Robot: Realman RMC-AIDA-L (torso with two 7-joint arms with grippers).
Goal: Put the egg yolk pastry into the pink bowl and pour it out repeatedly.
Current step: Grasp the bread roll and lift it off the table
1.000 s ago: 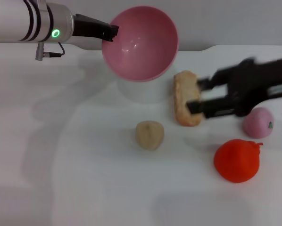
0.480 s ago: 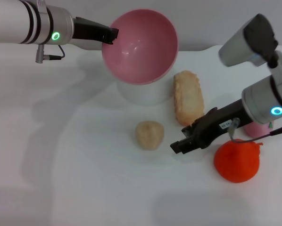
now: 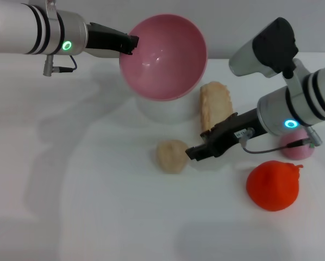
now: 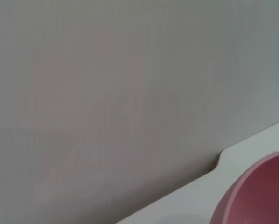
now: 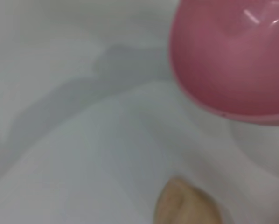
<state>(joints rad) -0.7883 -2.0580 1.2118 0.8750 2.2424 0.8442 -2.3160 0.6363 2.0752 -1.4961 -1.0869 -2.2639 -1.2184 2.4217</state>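
Note:
The pink bowl [image 3: 162, 57] hangs tilted in the air at the back, its empty inside facing me. My left gripper [image 3: 131, 42] is shut on its left rim. In the left wrist view only an edge of the pink bowl [image 4: 258, 196] shows. The egg yolk pastry [image 3: 172, 156], a small tan ball, lies on the white table in front of the bowl. My right gripper [image 3: 197, 151] is low over the table, its tip just right of the pastry. The right wrist view shows the pink bowl [image 5: 233, 56] and the egg yolk pastry [image 5: 188, 205] close below the camera.
A faint round shadow lies under the bowl. A long golden pastry [image 3: 216, 107] lies right of it. An orange-red ball [image 3: 272, 185] sits at the front right, and a pink ball [image 3: 299, 149] is partly hidden behind my right arm.
My right arm has swung down and to the left, from beside the long golden pastry to the right side of the egg yolk pastry. The bowl has sunk slightly.

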